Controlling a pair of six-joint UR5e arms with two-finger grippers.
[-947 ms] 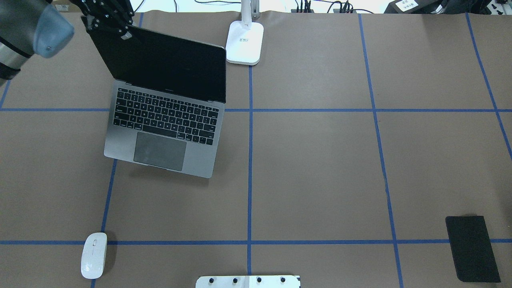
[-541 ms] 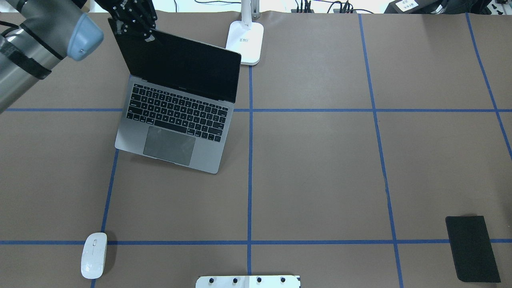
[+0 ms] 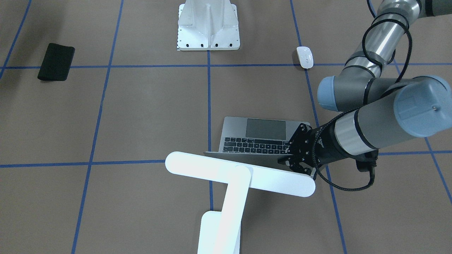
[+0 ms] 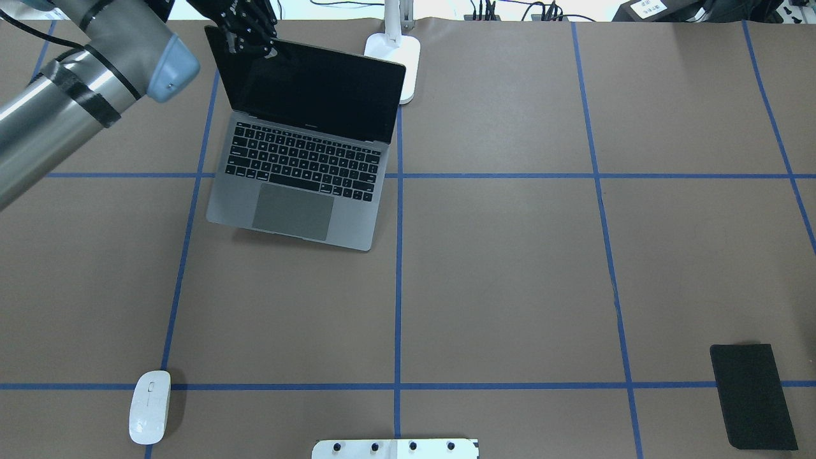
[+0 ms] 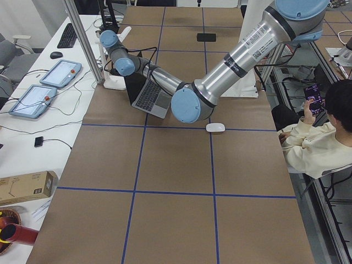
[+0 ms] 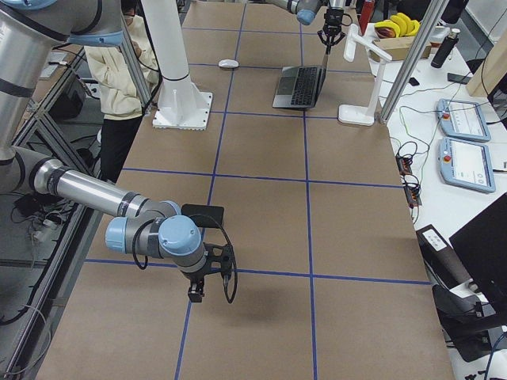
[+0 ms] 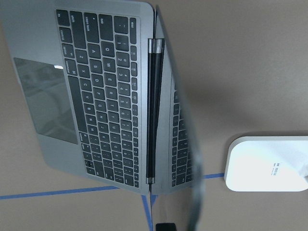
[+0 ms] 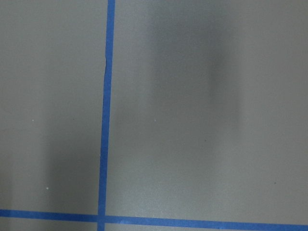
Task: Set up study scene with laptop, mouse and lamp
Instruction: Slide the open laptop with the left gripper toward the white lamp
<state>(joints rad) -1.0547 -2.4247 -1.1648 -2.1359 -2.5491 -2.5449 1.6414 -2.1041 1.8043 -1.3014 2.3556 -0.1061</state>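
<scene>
The space-grey laptop [image 4: 299,185] hangs open just above the far left of the table, its black screen facing the robot. My left gripper [image 4: 252,38] is shut on the top left corner of its lid; it also shows in the front-facing view [image 3: 295,155]. The white lamp [image 3: 240,173] stands just right of the laptop, its base [image 4: 403,57] partly behind the screen edge. The white mouse [image 4: 150,407] lies at the near left on the blue tape line. My right gripper [image 6: 196,294] hangs low over bare table at the near right; it is open.
A flat black mouse pad [image 4: 752,395] lies at the near right. The white bolted pedestal [image 4: 395,448] sits at the near middle edge. Blue tape lines grid the brown table. A seated person [image 5: 313,137] is beside the table behind the robot.
My left gripper has carried the open laptop to the right, towards the lamp base. Its screen edge now overlaps the lamp base in the overhead view. Mouse and mouse pad have not moved.
</scene>
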